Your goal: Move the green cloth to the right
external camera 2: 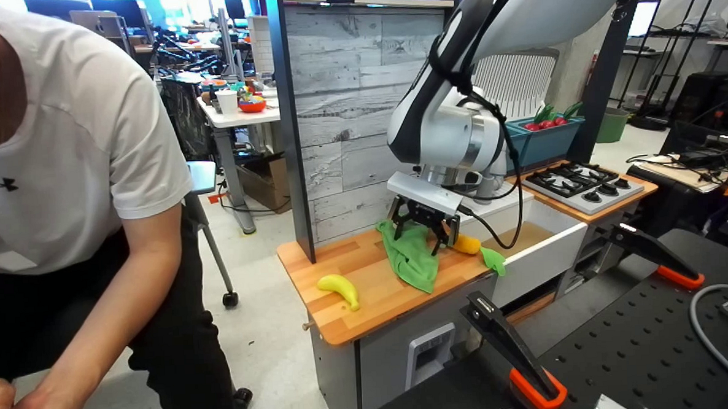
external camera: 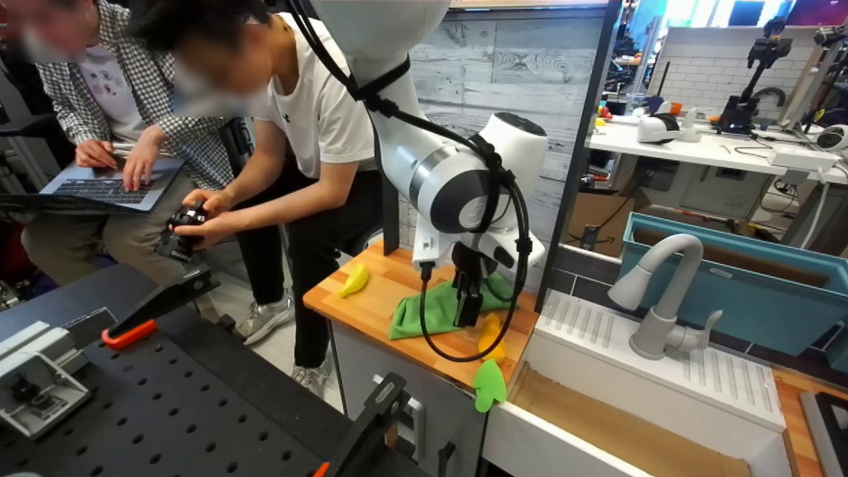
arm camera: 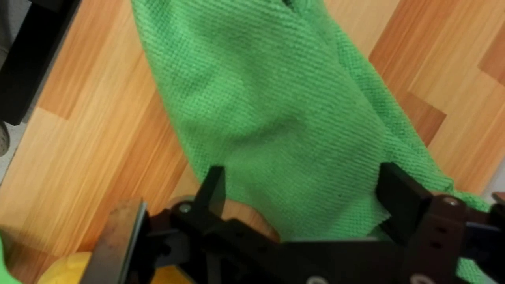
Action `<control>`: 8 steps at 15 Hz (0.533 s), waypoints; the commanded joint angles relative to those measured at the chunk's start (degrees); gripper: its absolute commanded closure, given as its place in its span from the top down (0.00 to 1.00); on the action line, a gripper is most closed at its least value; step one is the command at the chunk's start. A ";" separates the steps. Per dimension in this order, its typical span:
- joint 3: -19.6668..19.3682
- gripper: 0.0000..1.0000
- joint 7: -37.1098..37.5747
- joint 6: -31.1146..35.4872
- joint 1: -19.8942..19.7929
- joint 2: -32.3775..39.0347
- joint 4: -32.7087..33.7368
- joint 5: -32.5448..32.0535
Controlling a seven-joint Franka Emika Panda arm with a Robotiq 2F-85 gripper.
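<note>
In an exterior view, the gripper stands spread over the green cloth; contact unconfirmed. In an exterior view, it masks part of the cloth. Wrist view: cloth between the fingers, its far end cropped.
</note>
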 commanded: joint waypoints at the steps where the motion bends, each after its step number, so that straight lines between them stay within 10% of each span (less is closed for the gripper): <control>1: 1.92 1.00 -2.98 -0.35 -1.95 -1.77 -1.38 2.02; 8: 2.03 1.00 -5.41 1.81 -1.69 -7.60 -7.51 2.65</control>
